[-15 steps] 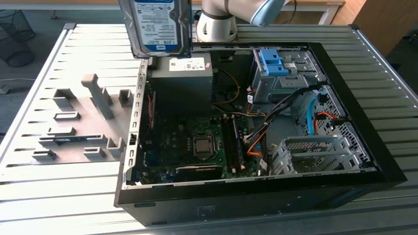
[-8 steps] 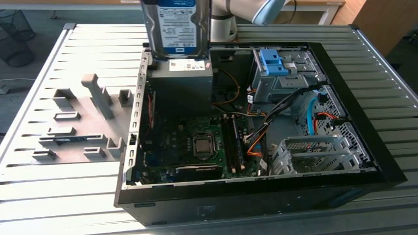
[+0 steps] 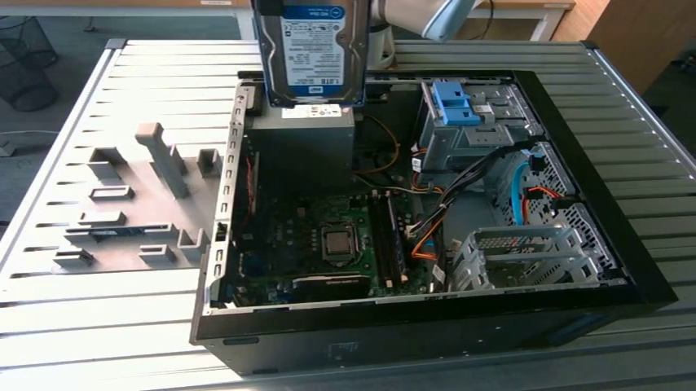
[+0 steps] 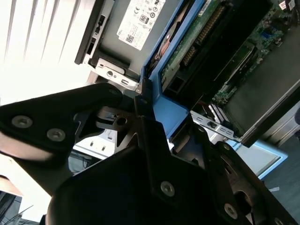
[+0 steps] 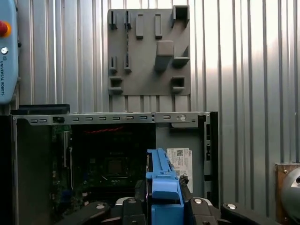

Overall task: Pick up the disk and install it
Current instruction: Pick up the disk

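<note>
The end effector clamps the disk upright above the open computer case; a slipping hold could drop it inside.

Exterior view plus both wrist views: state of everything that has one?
disk: lifted, standing on edge, label towards the exterior camera.
pincer: shut on the disk.
computer case: lying on its side, side panel off, interior open.
silver drive cage: no drive seen in it.
grey fixture board: lying flat on the table.
</note>
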`<state>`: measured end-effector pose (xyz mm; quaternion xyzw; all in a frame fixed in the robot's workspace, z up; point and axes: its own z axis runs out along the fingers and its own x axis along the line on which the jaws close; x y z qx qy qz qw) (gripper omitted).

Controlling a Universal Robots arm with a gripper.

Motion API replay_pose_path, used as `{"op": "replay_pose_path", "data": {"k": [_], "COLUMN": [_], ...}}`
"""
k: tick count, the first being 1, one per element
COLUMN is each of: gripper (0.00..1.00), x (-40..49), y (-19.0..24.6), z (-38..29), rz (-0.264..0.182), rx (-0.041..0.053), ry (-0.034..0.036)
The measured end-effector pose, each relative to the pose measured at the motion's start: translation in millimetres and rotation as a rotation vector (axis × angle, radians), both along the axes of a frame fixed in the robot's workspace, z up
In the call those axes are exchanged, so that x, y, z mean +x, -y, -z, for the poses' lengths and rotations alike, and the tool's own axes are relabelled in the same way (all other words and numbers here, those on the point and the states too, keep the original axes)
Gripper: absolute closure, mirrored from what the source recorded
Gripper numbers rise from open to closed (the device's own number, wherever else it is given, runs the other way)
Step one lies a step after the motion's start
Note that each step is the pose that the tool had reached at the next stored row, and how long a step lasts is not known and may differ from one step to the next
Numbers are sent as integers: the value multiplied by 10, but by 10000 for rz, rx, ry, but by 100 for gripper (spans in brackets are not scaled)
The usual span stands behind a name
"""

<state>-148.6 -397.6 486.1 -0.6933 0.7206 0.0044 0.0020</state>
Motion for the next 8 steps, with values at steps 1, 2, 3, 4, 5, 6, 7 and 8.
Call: {"op": "replay_pose_path", "data": {"k": [1, 2, 3, 4, 5, 6, 7, 8], "gripper": [63, 63, 63, 63, 63, 63, 63, 63], "x": [0, 0, 0, 0, 0, 0, 0, 0], "y": [29, 65, 96, 126, 154, 183, 213, 244], "z": [2, 5, 7, 9, 10, 13, 15, 18], "rz": [0, 1, 1, 0, 0, 0, 0, 0], "rx": [-1, -1, 0, 0, -3, -4, -5, -4], "ry": [-1, 0, 0, 0, 0, 0, 0, 1]}}
